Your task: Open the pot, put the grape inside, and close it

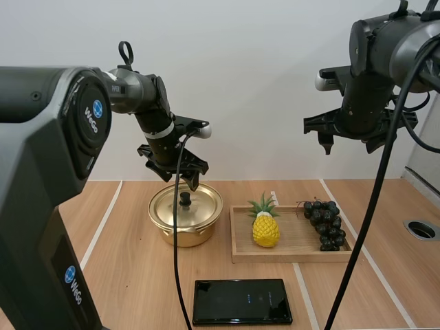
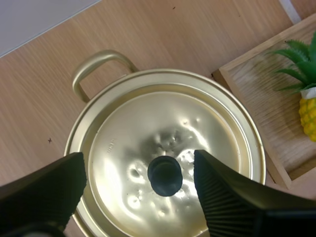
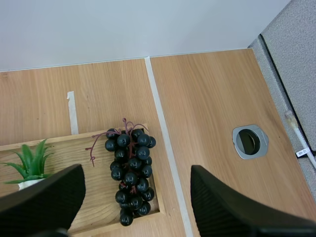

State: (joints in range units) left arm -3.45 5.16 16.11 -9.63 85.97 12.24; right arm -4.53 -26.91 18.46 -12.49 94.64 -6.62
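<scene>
The left jaws hang open just above the pot, spread to either side of the black knob on its lid, which sits closed. Right of the pot, the grapes lie at the right end of a wooden tray on the desk, near a toy pineapple. The right jaws hang open and empty, high above the grapes.

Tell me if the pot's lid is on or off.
On. The lid sits flat inside the rim of the pot, knob up; the open left tool hangs above the knob without gripping it.
</scene>
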